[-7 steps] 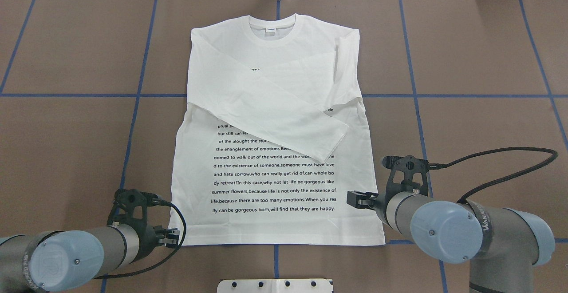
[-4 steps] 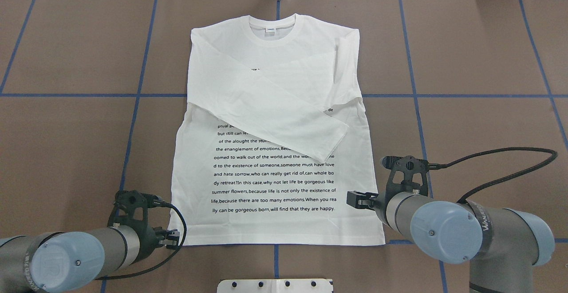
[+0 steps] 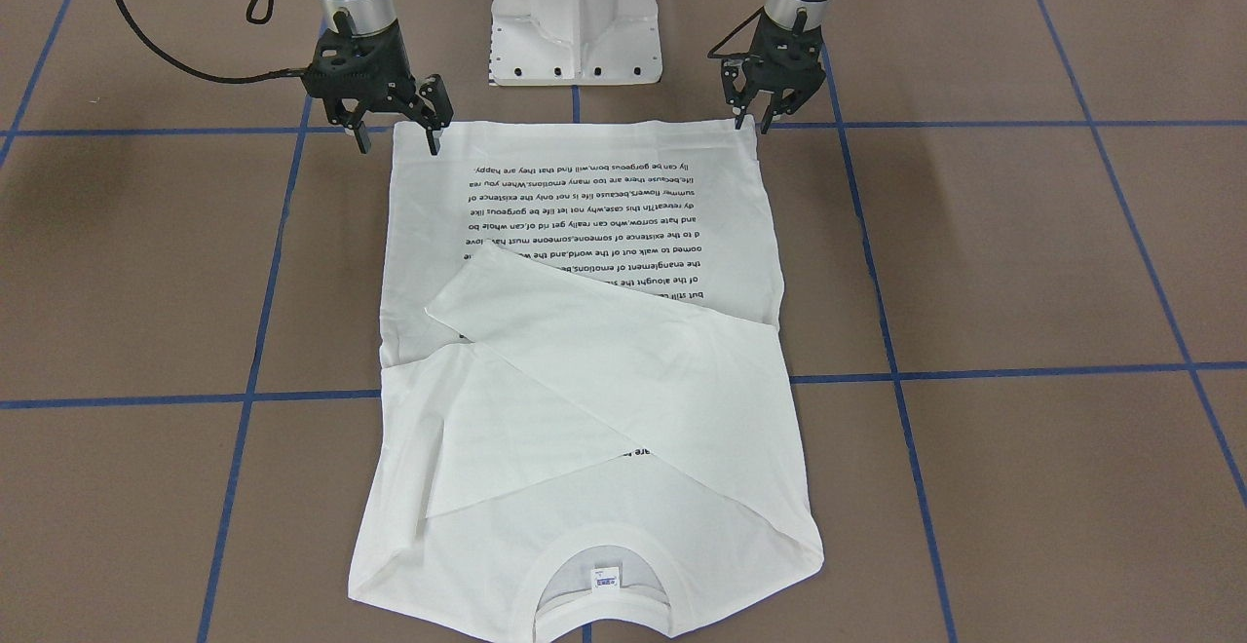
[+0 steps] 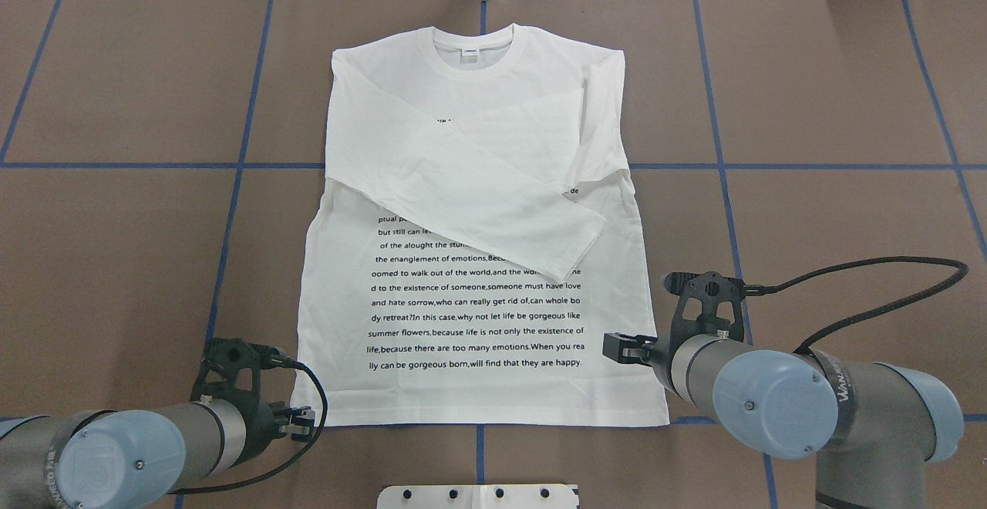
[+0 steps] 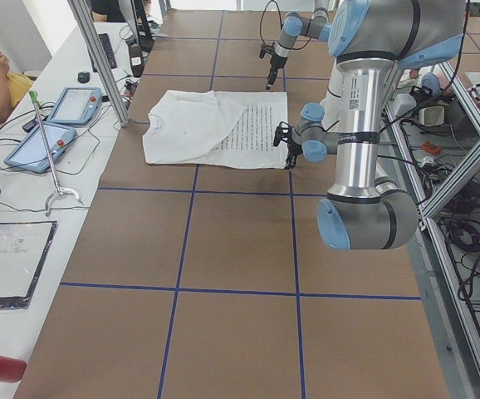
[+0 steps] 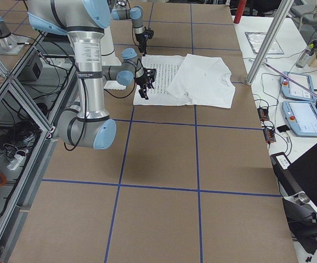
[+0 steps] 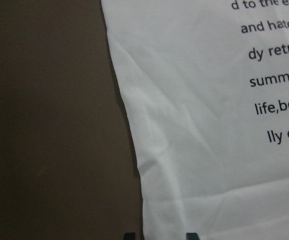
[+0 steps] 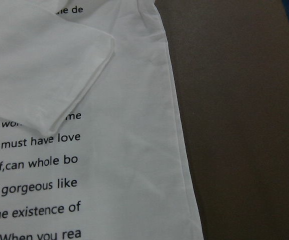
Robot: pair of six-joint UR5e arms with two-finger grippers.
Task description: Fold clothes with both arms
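While the brown table (image 4: 116,262) is carrying a grid of blue tape (image 4: 154,165), the shirt (image 4: 478,316) is lying flat at its middle. It is showing its print side up, with the collar pointing away from the robot and both sleeves crossing over the chest. Right arm (image 4: 771,393) is reaching over the hem's right corner. Left arm (image 4: 123,451) is reaching at the hem's left corner. Right gripper (image 3: 397,136) is standing spread apart, gripping nothing. Left gripper (image 3: 751,122) is likewise standing spread, jaws straddling the shirt's side edge.
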